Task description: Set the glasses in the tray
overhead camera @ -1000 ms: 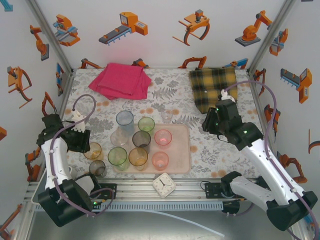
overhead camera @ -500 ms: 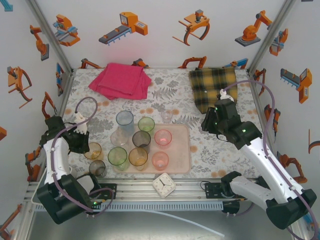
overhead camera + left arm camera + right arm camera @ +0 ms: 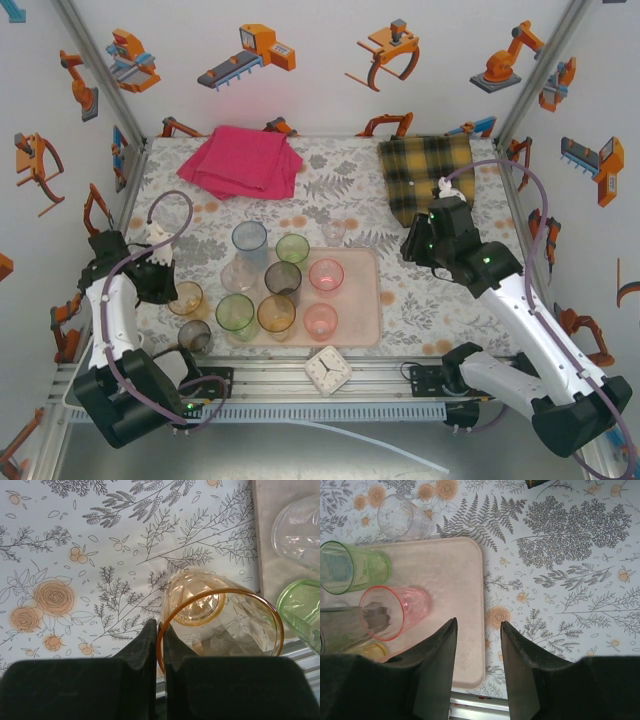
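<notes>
- Top external view: the floral tabletop (image 3: 450,300) carries the pale-pink tray (image 3: 362,305), where several glasses (image 3: 326,275) stand upright.
- Right wrist view: the right tool (image 3: 478,625) has its fingers spread and empty, near the tray's right edge. From above, that gap cannot be made out.
- Left wrist view: the left tool (image 3: 161,630) is pinching the rim of the amber glass (image 3: 220,622). The overhead view places this glass just left of the tray, on the tabletop.

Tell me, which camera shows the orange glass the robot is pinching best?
The left wrist camera: the amber glass looks big and close, its rim pinched by the left gripper. From above it looks small, just left of the tray.
</notes>
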Motion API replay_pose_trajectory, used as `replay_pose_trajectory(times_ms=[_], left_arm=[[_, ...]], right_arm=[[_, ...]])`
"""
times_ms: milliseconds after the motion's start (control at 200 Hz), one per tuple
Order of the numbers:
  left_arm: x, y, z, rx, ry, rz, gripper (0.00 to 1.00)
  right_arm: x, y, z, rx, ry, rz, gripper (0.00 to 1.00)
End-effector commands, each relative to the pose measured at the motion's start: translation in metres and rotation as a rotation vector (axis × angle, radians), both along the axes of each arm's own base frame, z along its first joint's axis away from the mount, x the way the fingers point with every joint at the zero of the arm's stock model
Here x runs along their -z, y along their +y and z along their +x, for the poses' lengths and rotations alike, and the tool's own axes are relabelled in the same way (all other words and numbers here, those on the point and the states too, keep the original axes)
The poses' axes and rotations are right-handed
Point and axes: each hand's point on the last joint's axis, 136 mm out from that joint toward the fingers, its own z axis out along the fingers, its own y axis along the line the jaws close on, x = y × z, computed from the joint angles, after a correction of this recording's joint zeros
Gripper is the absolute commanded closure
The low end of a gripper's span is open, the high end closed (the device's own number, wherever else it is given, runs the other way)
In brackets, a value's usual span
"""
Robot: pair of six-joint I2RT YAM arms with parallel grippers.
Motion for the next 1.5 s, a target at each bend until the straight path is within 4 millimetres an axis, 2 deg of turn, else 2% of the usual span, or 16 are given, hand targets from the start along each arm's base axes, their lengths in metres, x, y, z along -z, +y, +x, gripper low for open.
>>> replay_pose_trajectory(times_ms=[0,140,345,446,551,616,751,921,1117,1292,1497], left_arm=[[-0.018,0.0,0.008,-0.022,-0.031,-0.025,0.91],[-0.043,0.008,0.02,-0.058,-0.056,-0.012,0.91],[-0.112,0.018,0.053,-0.106,-0.135,0.004,0.9],[-0.146,0.015,0.069,-0.093,-0.167,0.062,0.9],[-0.183,-0.006,0.085,-0.044,-0.218,0.084,0.9],[-0.206,-0.025,0.095,-0.006,-0.255,0.096,0.9],[-0.241,-0.08,0.111,0.096,-0.325,0.09,0.9],[-0.259,-0.157,0.125,0.245,-0.36,0.062,0.9],[-0.261,-0.243,0.133,0.411,-0.373,0.032,0.9],[-0.255,-0.312,0.127,0.563,-0.378,0.013,0.9],[-0.225,-0.378,0.122,0.688,-0.33,-0.013,0.9]], right_arm=[[-0.001,-0.001,0.003,0.001,-0.017,0.002,0.6],[-0.001,-0.001,0.003,0.002,-0.018,0.004,0.59],[-0.001,0.0,0.004,0.002,-0.022,0.011,0.59],[-0.001,0.001,0.004,0.001,-0.023,0.016,0.59],[-0.003,0.001,0.004,0.003,-0.028,0.017,0.59],[-0.004,0.0,0.004,0.004,-0.032,0.017,0.59],[-0.005,-0.001,0.003,0.009,-0.035,0.014,0.59],[-0.007,-0.007,-0.002,0.022,-0.036,0.004,0.59],[-0.011,-0.015,-0.009,0.046,-0.038,0.001,0.59],[-0.012,-0.022,-0.016,0.064,-0.03,-0.01,0.59],[-0.016,-0.03,-0.025,0.087,-0.027,-0.015,0.59]])
